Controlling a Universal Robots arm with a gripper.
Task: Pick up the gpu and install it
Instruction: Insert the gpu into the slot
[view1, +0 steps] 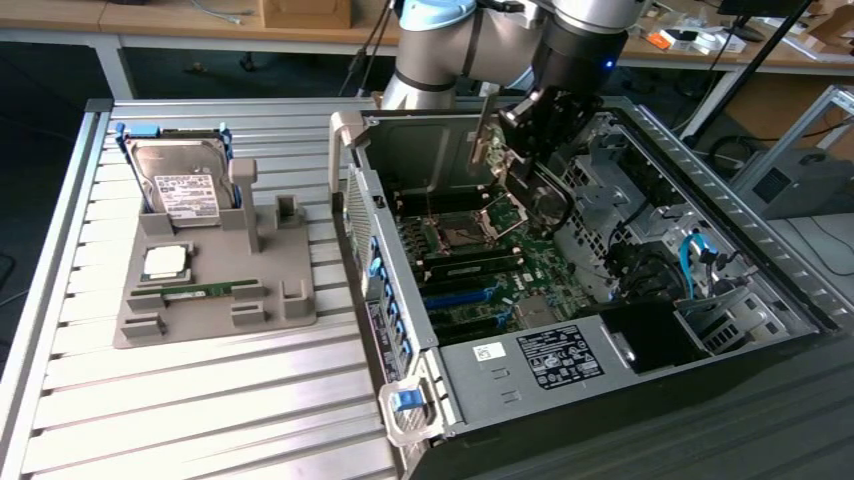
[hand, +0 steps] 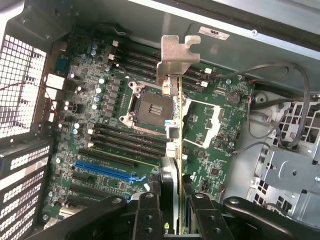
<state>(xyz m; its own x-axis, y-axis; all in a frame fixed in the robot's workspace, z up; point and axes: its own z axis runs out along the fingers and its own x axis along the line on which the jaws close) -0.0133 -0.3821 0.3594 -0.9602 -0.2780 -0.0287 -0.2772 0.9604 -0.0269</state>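
Note:
My gripper (view1: 523, 128) hangs inside the open computer case (view1: 400, 330), above the motherboard (view1: 497, 268). It is shut on the gpu (view1: 490, 152), a thin card held upright with its silver bracket toward the case's rear wall. In the wrist view the gpu (hand: 173, 127) is seen edge-on, clamped between the two black fingers (hand: 148, 212) of the gripper (hand: 173, 202). Its bent metal bracket (hand: 177, 56) sits at the far end, over the CPU socket (hand: 147, 102). The card is clear of the board. A blue expansion slot (hand: 107, 171) lies off to one side of it.
At the exterior view's left, a grey holder (view1: 220, 305) carries a hard drive (view1: 180, 190), a CPU (view1: 167, 262) and a green RAM stick (view1: 207, 290). Loose cables (hand: 285, 117) run beside the board near a drive cage (hand: 287, 175). A labelled power supply (view1: 561, 355) fills the case's near end.

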